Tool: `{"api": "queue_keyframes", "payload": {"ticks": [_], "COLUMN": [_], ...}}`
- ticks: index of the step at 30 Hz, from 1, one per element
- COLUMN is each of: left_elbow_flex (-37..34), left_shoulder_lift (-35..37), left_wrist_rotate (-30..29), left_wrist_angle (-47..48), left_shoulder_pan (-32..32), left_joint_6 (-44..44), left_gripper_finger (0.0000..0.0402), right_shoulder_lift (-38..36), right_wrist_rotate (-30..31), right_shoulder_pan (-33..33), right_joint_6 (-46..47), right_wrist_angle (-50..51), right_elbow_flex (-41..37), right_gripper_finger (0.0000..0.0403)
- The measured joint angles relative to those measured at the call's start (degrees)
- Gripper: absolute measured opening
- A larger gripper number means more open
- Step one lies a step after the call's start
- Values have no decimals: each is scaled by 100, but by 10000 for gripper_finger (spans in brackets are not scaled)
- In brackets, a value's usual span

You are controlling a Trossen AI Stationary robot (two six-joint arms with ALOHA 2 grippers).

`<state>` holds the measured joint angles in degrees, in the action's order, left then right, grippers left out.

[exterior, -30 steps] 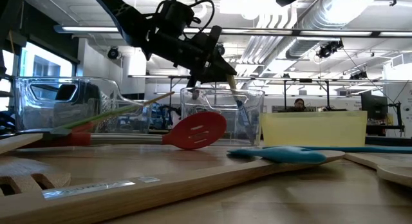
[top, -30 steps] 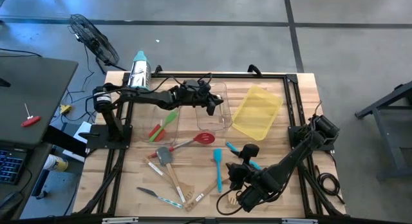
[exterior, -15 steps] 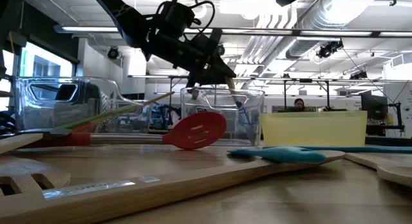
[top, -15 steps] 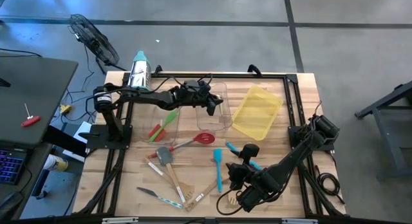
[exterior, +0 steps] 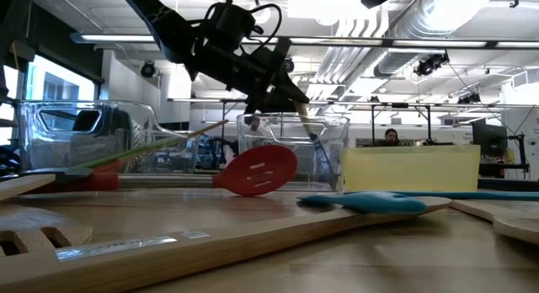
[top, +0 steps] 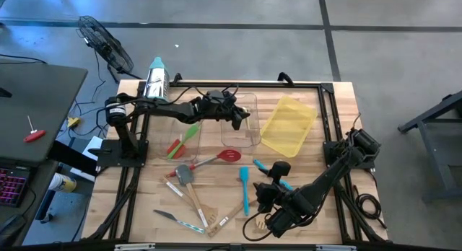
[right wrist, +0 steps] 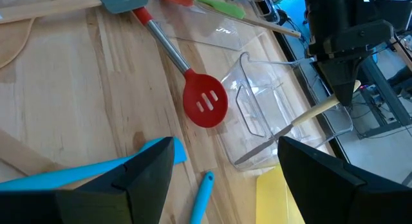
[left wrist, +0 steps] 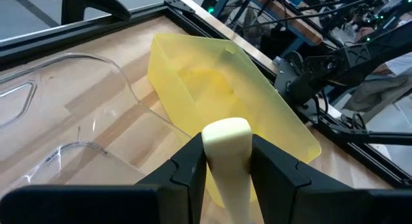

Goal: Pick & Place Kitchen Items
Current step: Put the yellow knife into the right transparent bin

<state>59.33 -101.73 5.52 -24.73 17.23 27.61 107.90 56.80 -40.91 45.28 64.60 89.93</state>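
While the left gripper (top: 240, 118) pinches a cream-handled knife (right wrist: 293, 126) over the clear bin (top: 249, 130), blade tip inside, a red slotted spoon (top: 225, 156) lies at its 7 o'clock; right gripper (top: 263, 200) hovers spread at the worktop's (top: 328, 146) 5 o'clock.

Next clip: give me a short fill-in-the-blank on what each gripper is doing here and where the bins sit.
1. The left gripper is shut on a small knife with a ____-coloured handle.
2. The knife's blade points down into the ____ bin.
3. Beside that bin lies a second bin, coloured ____.
4. The right gripper is ____ and holds nothing, high over the table's near side.

Missing words: cream; clear; yellow; open
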Motion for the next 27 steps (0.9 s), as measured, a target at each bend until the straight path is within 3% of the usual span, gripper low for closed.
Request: {"api": "queue_keyframes", "payload": {"ticks": [16,27], "left_elbow_flex": [2,0], "left_shoulder_lift": [11,4], "left_wrist_rotate": [158,9], "left_wrist_angle": [33,101], "left_shoulder_pan": [1,-4], "left_joint_6": [-267,-362], "left_gripper_finger": [105,167], "right_shoulder_lift": [0,0], "right_wrist_rotate": [0,-2], "right_shoulder_pan": [0,0], "right_joint_6": [0,0], "right_wrist_angle": [0,0], "right_elbow_flex": [0,0], "right_gripper_finger": [270,270]}}
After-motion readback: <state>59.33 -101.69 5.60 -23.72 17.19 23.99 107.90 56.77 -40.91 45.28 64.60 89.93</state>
